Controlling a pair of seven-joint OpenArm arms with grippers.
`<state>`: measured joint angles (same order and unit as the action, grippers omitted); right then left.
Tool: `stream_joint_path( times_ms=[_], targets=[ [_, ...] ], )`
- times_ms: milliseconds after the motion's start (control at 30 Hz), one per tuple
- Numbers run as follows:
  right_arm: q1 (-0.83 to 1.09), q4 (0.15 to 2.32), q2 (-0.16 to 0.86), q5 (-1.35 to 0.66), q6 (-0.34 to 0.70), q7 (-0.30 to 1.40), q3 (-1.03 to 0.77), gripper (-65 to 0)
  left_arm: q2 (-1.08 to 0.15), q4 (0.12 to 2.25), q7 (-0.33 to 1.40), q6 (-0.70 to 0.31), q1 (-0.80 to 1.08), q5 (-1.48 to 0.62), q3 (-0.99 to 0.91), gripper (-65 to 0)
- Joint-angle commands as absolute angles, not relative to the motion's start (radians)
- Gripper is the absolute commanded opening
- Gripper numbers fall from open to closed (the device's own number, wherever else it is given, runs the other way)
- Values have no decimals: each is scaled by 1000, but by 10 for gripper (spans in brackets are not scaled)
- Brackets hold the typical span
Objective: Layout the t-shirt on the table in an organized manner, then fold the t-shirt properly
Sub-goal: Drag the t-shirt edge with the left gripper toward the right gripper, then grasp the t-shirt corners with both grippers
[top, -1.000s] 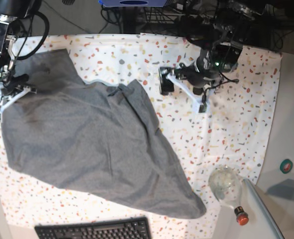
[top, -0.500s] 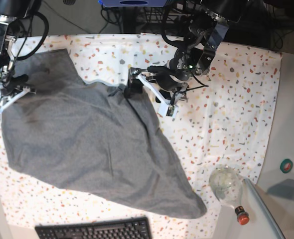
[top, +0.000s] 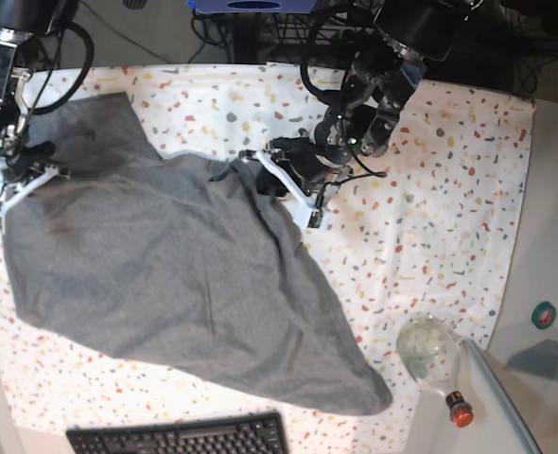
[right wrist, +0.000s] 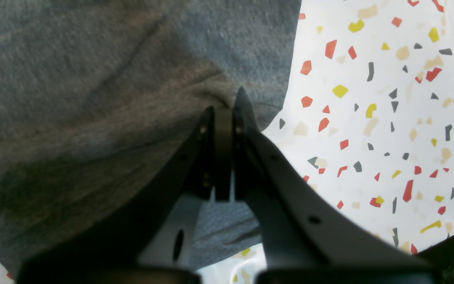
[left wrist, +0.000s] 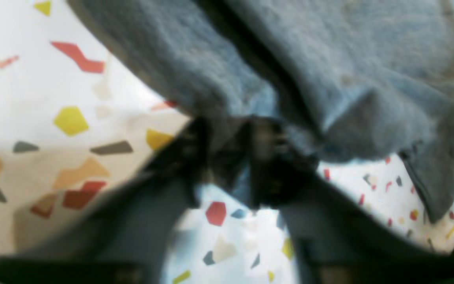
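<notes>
The grey t-shirt (top: pixel 184 274) lies rumpled on the speckled table (top: pixel 430 218), stretched diagonally from upper left to lower right. My left gripper (top: pixel 277 180) is at the shirt's upper edge near the table's middle. In the left wrist view, which is blurred, the left gripper (left wrist: pixel 239 154) has its fingers partly open, closing around a fold of the t-shirt (left wrist: pixel 329 59). My right gripper (top: pixel 14 184) sits at the shirt's far left edge. The right wrist view shows the right gripper (right wrist: pixel 224 108) shut on the hem of the t-shirt (right wrist: pixel 93 79), beside the bare table (right wrist: pixel 388 118).
A black keyboard (top: pixel 180 437) lies at the front edge. A clear bottle (top: pixel 428 352) with a red cap lies at the front right, near a glass-like panel. A green roll (top: pixel 544 315) sits off the cloth at right. Cables and equipment crowd the back.
The left arm moved left from the bare table onto the shirt's upper edge, and its jaws are closing on the fabric. The right arm and the shirt's left side stayed put.
</notes>
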<state>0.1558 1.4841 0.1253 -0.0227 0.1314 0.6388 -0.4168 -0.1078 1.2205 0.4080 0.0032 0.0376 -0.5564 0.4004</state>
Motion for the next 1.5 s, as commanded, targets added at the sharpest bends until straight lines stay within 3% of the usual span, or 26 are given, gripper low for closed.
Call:
stream_joint_path(
  times_ms=[0,133,367,733,767,867,933,1067,1233,1467],
  targets=[
    [145,1498,136,-24,124,622,-420,-650,-122,1233,452,12,50,-553,403,-650],
    [145,1498,131,-24,124,622,-420,-650,-182,1288,472,13,54,-553,351,-650],
    [148,1504,122,-24,124,622,-351,-650,-259,1501,722,13,134,-549,84,-650],
    [189,1563,62,-25,38,627,-321,-650,-297,1557,733,16,254,-547,19,-650],
    [200,1580,65,-25,38,627,-323,-620,-295,1557,733,16,254,-547,19,-650],
    [228,1636,76,-25,38,621,-332,-347,-297,1557,733,16,254,-547,19,-650],
    [240,1652,107,-28,38,615,-378,-231,-300,1563,733,16,254,-547,19,-650],
    [255,1632,148,-28,54,576,-461,-243,-300,1564,733,16,254,-547,19,-650],
    [268,1572,160,-27,282,579,-470,-245,-300,1560,733,16,254,-547,19,-650],
    [209,1340,163,-24,303,487,-463,-246,-300,1561,733,16,252,-547,19,-650]
  ],
)
